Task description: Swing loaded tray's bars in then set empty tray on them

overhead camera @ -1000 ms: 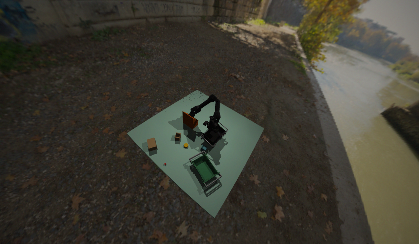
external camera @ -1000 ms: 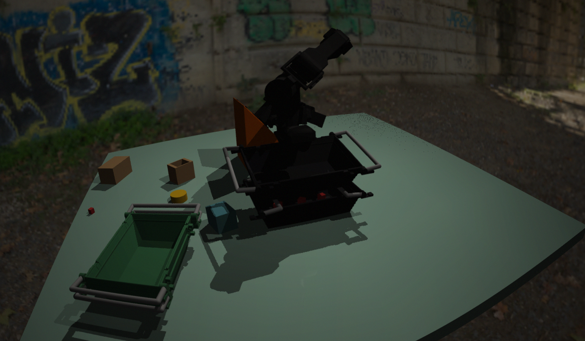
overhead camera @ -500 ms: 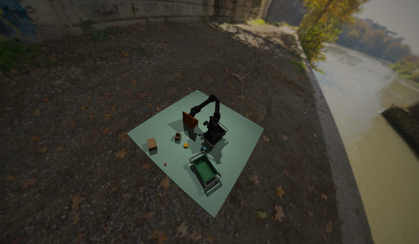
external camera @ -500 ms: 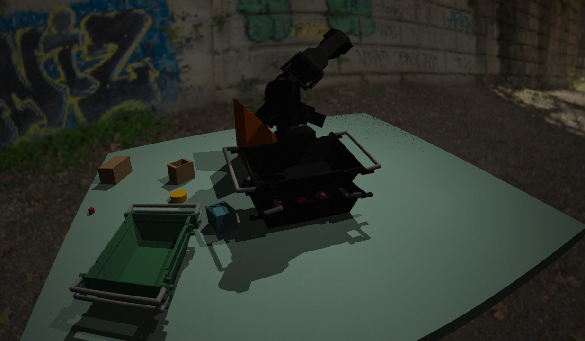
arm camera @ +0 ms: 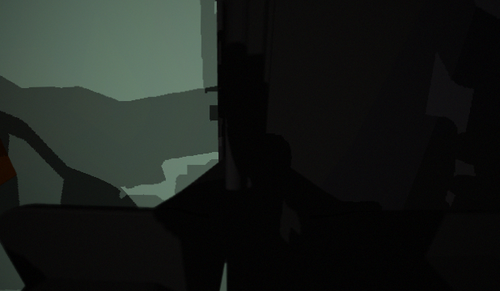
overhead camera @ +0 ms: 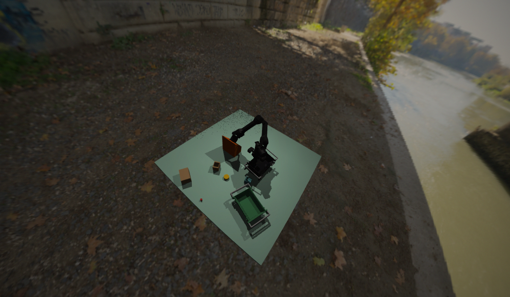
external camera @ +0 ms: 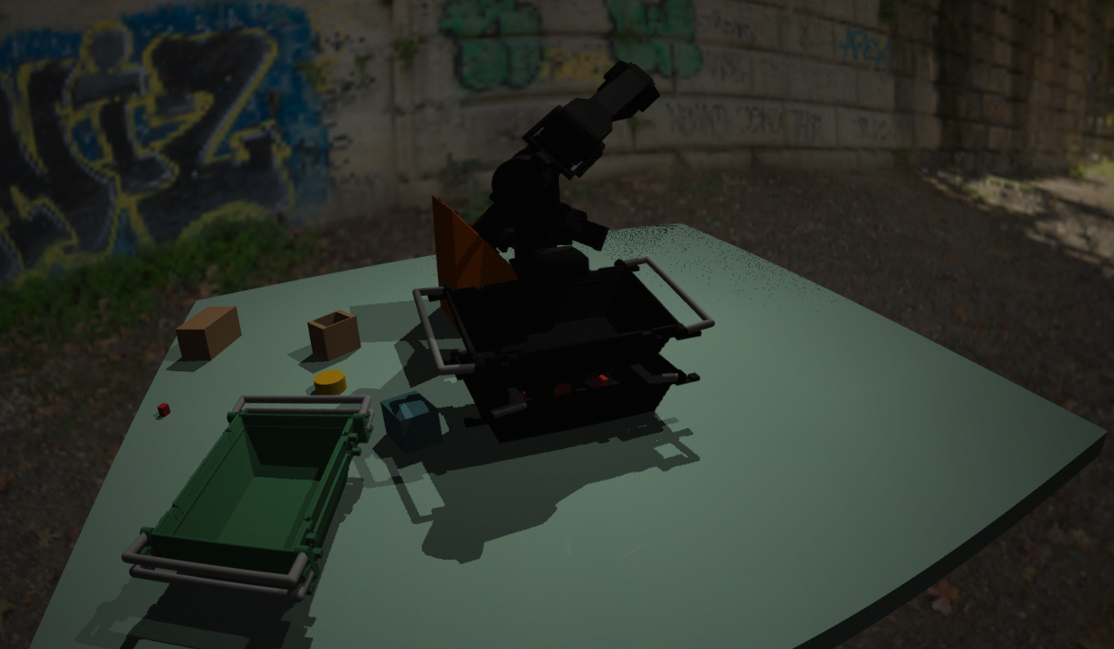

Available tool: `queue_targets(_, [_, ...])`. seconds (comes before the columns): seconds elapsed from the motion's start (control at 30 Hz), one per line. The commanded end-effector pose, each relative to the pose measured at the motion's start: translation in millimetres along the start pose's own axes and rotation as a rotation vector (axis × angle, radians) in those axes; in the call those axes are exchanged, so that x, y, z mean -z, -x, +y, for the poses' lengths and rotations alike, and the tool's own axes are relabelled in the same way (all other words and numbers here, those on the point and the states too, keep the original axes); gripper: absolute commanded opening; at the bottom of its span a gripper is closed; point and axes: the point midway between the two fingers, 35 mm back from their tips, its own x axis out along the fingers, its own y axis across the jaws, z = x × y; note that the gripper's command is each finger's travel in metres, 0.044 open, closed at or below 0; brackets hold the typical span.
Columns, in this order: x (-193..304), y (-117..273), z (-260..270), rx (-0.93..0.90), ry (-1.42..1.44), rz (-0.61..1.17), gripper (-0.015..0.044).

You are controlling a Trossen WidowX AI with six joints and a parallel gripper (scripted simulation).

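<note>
Wrist view: we have the pincer (overhead camera: 259,156) (external camera: 554,276) (arm camera: 250,163) clamped on a side wall of the empty tray (overhead camera: 261,170) (external camera: 557,345) (arm camera: 335,105), probably to keep it level as we lower it. That tray sits above the loaded tray (external camera: 580,417) on the tabletop (overhead camera: 293,159) (external camera: 826,452) (arm camera: 112,48), where red blocks (external camera: 601,379) show through the gap. Below, the grey bars (external camera: 508,404) (external camera: 656,376) seem swung inward, giving support over the load. We cannot tell whether the trays touch, so we judge that seating needs confirming before release. Outward, the green tray (overhead camera: 251,206) (external camera: 262,508) stands apart.
</note>
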Motion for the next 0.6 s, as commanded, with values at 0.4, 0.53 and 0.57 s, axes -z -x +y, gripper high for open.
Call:
queue_targets(0.4, [-2.2,-7.5,3.3,-0.013,0.0,-0.001,0.0])
queue_targets(0.53, [-3.7,-12.5,5.6,-0.023,0.001,-0.001,0.0])
queue_targets(0.57, [-3.7,-12.5,5.6,-0.023,0.001,-0.001,0.0])
